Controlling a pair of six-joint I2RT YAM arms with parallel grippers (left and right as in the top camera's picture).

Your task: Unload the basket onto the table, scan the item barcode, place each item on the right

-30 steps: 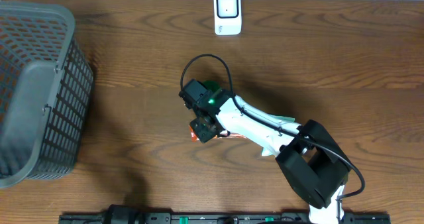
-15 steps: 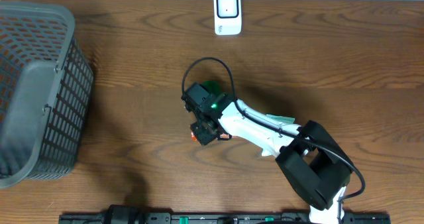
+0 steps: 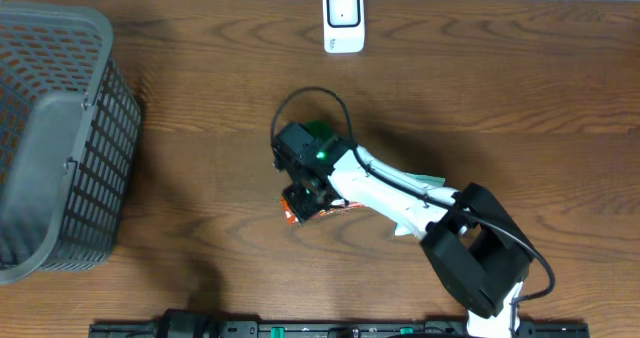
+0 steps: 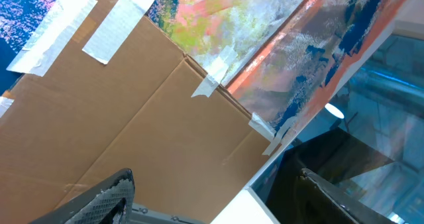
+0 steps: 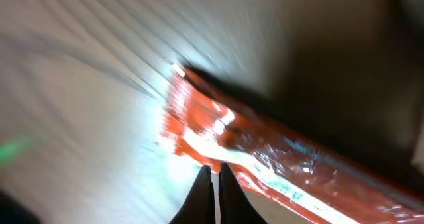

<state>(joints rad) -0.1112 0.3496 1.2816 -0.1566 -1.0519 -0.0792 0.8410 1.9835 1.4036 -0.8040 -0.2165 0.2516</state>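
Observation:
A red, shiny item packet (image 3: 291,214) lies on the wooden table, mostly hidden under my right arm; the right wrist view shows its red and white wrapper (image 5: 265,158), blurred. My right gripper (image 3: 308,192) is over it with its jaws shut, the tips (image 5: 213,167) at the packet's near edge; whether any wrapper is pinched I cannot tell. No barcode shows. The white scanner (image 3: 342,19) stands at the table's far edge. My left gripper (image 4: 215,174) is open and empty, facing taped cardboard (image 4: 126,111); it is outside the overhead view.
A grey mesh basket (image 3: 58,138) fills the table's left side. Something green (image 3: 320,129) peeks out beside the right wrist, and a pale green piece (image 3: 430,181) lies under the right arm. A black rail (image 3: 300,329) runs along the front edge.
My right gripper has shifted slightly toward the front left, and more of the red packet now shows at its lower left. The left gripper's state is unchanged.

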